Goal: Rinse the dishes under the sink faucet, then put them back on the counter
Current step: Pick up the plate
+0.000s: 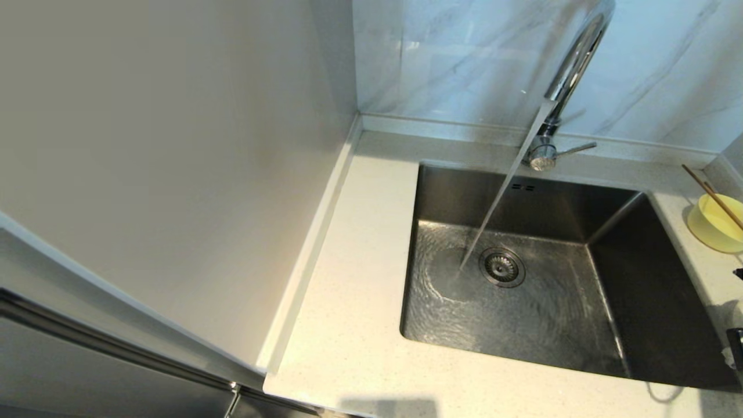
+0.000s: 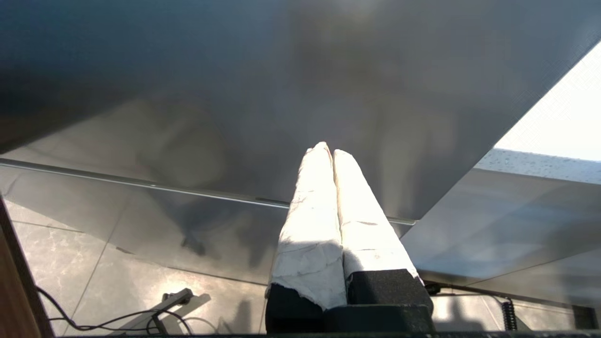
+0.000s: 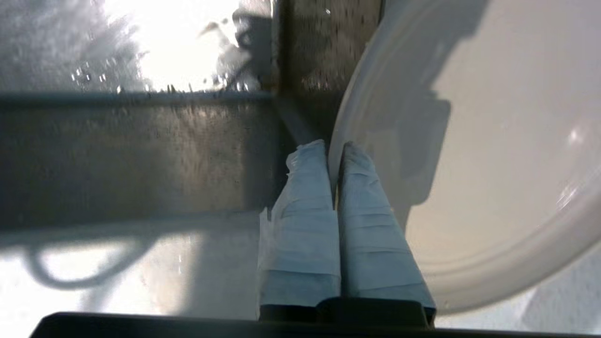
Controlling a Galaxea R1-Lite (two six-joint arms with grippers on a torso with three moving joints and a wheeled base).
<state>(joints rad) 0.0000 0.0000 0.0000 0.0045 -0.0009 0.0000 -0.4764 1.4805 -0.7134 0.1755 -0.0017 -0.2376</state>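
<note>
Water is poured from the chrome gooseneck faucet (image 1: pixel 572 69) into the steel sink (image 1: pixel 650 302); a pale yellow bowl (image 1: pixel 717 223) with brown chopsticks (image 1: pixel 713 196) is set on the speckled counter (image 1: pixel 348 302); an off-white plate (image 3: pixel 479 155) is clamped.

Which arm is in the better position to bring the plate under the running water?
The right. The right gripper is shut on the rim of the plate beside the sink. The left gripper is shut, holds nothing and is away from the dishes.
</note>
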